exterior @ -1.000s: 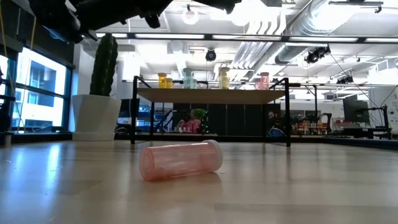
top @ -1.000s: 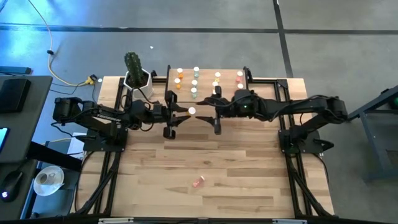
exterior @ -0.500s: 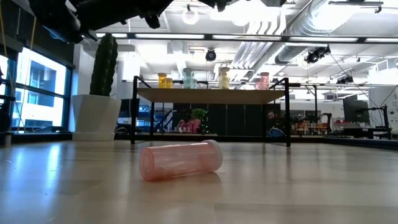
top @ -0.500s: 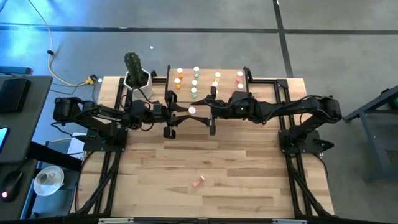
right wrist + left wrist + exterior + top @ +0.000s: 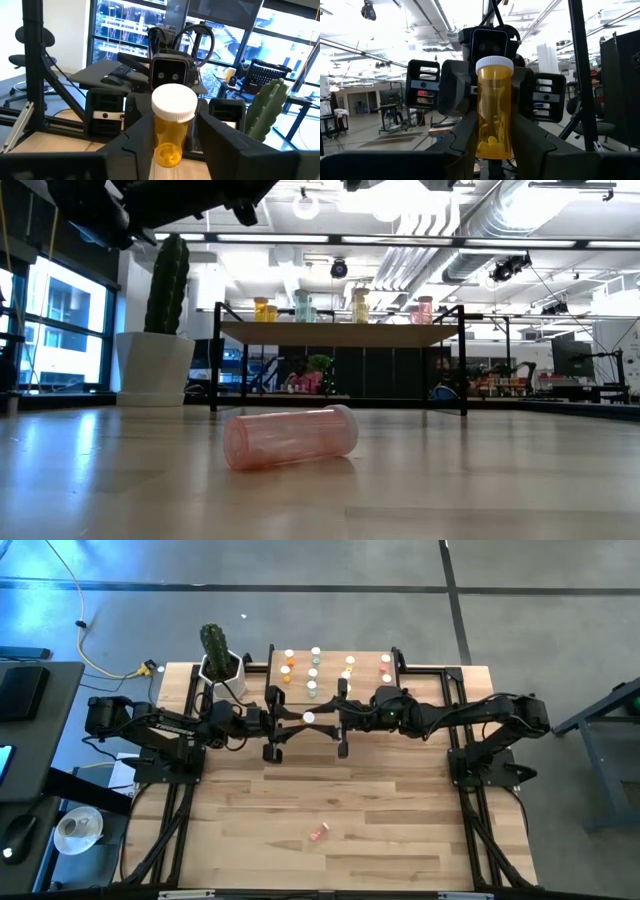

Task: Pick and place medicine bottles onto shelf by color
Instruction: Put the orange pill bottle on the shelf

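Observation:
An orange medicine bottle (image 5: 494,110) with a white cap (image 5: 308,718) stands upright in the air in front of the shelf (image 5: 335,652), with my left gripper (image 5: 296,721) shut on it. My right gripper (image 5: 328,722) faces it from the table's right. Its fingers (image 5: 135,137) stand close on either side of the bottle's body (image 5: 172,137), just under the cap. Several orange, green, yellow and pink bottles stand upright on the shelf top (image 5: 340,333). A pink bottle (image 5: 319,833) lies on its side on the table (image 5: 290,438). My left gripper pinches the lower half of the orange bottle's body (image 5: 487,142) between its two fingers, coming level from the table's left. The bottle stands upright, cap up, lifted clear of the table. Whether my right gripper's fingers touch the bottle I cannot tell.
A cactus in a white pot (image 5: 218,658) stands at the shelf's left end (image 5: 165,320). Black frame rails (image 5: 470,790) run along both sides of the table. The near half of the wooden table holds only the lying pink bottle.
My right gripper has moved toward the table's left, up to the orange bottle held by my left gripper, and its fingers now flank the bottle. The left gripper and the bottle have stayed in place.

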